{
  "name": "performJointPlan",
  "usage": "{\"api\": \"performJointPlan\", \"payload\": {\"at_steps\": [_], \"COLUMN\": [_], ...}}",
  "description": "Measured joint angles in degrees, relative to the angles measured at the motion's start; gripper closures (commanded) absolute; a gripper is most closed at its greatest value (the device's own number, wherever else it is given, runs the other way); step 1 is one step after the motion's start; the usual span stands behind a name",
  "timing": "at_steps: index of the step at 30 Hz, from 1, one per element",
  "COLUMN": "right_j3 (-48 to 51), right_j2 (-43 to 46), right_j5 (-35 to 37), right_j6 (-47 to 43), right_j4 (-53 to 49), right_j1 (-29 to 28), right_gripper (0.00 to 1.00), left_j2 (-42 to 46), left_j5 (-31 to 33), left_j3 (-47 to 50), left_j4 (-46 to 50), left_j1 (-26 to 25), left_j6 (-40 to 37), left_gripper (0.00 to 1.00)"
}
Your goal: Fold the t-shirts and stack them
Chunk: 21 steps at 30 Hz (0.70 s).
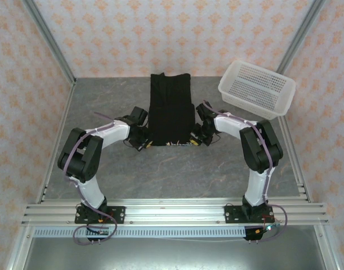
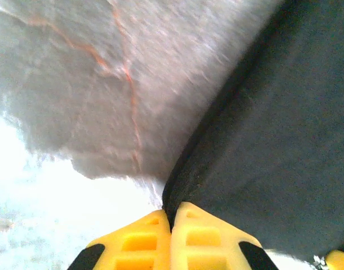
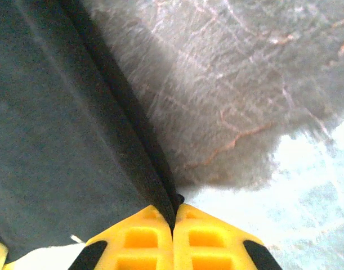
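Note:
The black t-shirt (image 1: 170,109) lies as a long narrow strip down the middle of the grey table, plain black side up, with a sliver of white marks at its near edge. My left gripper (image 1: 147,143) is shut on the shirt's near left corner; its yellow fingers (image 2: 139,239) pinch the black cloth (image 2: 273,140). At the near right corner my right gripper (image 1: 193,142) is shut the same way, its yellow fingers (image 3: 208,239) clamping the shirt's folded edge (image 3: 59,124).
A white perforated plastic basket (image 1: 256,88) stands at the back right, close to the right arm's elbow. The grey marbled tabletop (image 1: 104,101) is bounded by metal rails and patterned walls. Bare table lies to the shirt's left and in front.

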<state>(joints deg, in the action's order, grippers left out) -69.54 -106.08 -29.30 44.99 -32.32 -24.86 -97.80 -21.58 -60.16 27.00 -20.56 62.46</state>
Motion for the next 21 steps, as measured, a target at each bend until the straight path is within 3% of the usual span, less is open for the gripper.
{"api": "performJointPlan", "payload": {"at_steps": [14, 21], "right_j3": [15.61, 17.03], "right_j2": [23.65, 36.81], "right_j5": [-1.46, -5.84], "right_j6": [-0.81, 0.92], "right_j4": [-11.15, -19.26], "right_j1": [-9.99, -15.23], "right_gripper": [1.00, 1.00], "left_j2": [27.12, 42.05], "left_j5": [-1.14, -3.87], "left_j3": [16.37, 19.69], "left_j4": [11.74, 16.65], "left_j1": [-12.59, -20.41], "left_j6": [-3.41, -0.83], "left_gripper": [1.00, 1.00]}}
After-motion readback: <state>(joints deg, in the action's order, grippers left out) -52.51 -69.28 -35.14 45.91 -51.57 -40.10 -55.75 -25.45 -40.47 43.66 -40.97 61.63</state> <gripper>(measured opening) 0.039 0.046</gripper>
